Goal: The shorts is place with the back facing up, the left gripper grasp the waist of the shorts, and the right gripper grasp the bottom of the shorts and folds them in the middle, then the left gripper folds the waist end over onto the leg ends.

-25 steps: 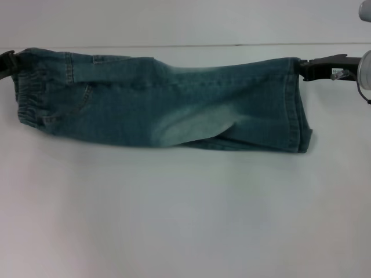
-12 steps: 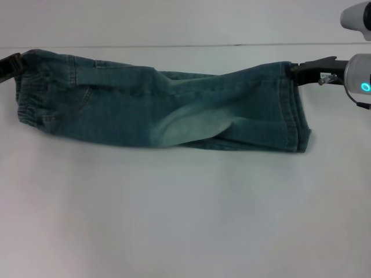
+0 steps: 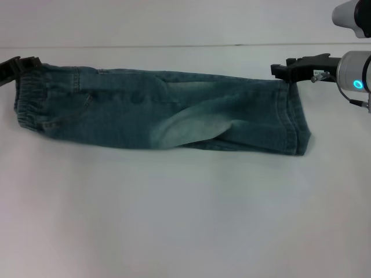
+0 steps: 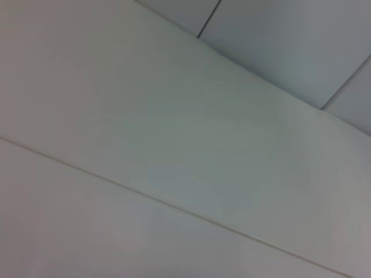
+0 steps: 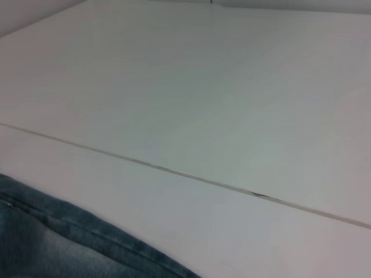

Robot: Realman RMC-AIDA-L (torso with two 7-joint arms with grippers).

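Already folded lengthwise, the shorts lie as a long denim band across the white counter. At the far left, the left hand sits against the waist of the shorts; whether it is clenched on the cloth I cannot tell. That band is ruched and springy, so a shallow grip could slip when it is lifted. The middle is faded, soft denim with a pale worn patch. At the right, the right hand touches the top corner of the leg ends, flat stitched hems; its grip is equally unclear. Uneven pulling could skew the fold.
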